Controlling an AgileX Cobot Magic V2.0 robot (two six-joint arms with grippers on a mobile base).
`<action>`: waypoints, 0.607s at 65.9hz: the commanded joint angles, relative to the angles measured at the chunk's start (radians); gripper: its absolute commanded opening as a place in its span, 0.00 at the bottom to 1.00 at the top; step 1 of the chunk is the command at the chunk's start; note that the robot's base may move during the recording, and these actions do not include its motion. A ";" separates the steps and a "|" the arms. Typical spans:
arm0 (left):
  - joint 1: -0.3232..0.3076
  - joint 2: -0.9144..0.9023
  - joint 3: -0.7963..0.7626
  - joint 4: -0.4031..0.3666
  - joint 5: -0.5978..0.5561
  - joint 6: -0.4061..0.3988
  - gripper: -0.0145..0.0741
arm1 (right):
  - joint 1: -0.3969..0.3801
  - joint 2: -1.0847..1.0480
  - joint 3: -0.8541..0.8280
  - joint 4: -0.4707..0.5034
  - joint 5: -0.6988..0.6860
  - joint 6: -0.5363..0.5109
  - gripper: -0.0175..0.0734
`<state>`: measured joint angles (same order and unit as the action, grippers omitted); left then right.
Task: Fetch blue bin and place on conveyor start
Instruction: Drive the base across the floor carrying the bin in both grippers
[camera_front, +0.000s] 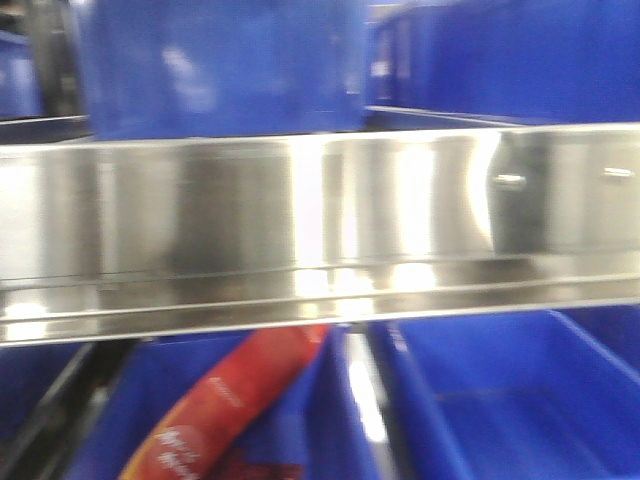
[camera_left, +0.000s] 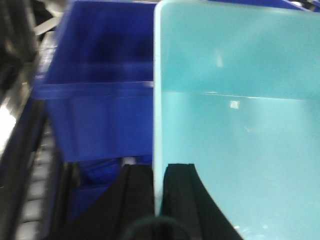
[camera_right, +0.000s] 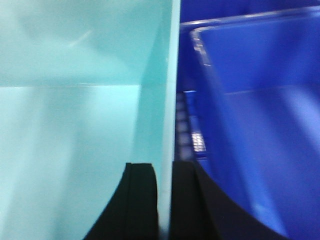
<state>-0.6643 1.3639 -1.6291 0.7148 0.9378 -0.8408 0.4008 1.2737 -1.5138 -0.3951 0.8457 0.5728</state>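
Since both arms are on it at once, list the blue bin (camera_left: 235, 140) first: a pale turquoise tub with smooth walls, nothing visible inside it, spanning the gap between your two arms.

Left fingers (camera_left: 137, 195): black, pinching the tub's left wall, one finger outside and one inside. The rim runs straight away from them.

Right fingers (camera_right: 140, 200): black, pinching the opposite wall (camera_right: 167, 100) the same way, with the tub's hollow to their left.

Neighbours: a dark blue bin (camera_left: 100, 90) just beside the left wall, and another dark blue bin (camera_right: 260, 125) just beside the right wall. You cannot tell whether either one touches the tub.

Front view: a steel shelf (camera_front: 300, 220) edge crosses the picture, with dark blue bins above and below it and a red packet (camera_front: 230, 400) lying in a lower one. The turquoise tub does not show here.

Conveyor start: not in any view.

Bearing for the coming move: the tub lies straight ahead of both pairs of fingers, with its gripped walls pointing away from you, so neither arm is nearer. Judged from this, draw it back evenly along those walls, because either neighbour could snag a corner. Whether its base is resting on anything cannot be told.
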 joint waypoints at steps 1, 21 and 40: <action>0.003 -0.005 -0.010 0.016 -0.048 0.002 0.04 | 0.003 -0.017 -0.013 -0.018 -0.047 -0.006 0.02; 0.003 -0.004 -0.010 0.018 -0.047 0.002 0.04 | 0.003 -0.017 -0.013 -0.018 -0.047 -0.006 0.02; 0.003 -0.004 -0.010 0.023 -0.047 0.002 0.04 | 0.003 -0.017 -0.013 -0.018 -0.047 -0.006 0.02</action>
<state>-0.6643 1.3639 -1.6291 0.7167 0.9365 -0.8408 0.4008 1.2737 -1.5138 -0.3951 0.8457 0.5747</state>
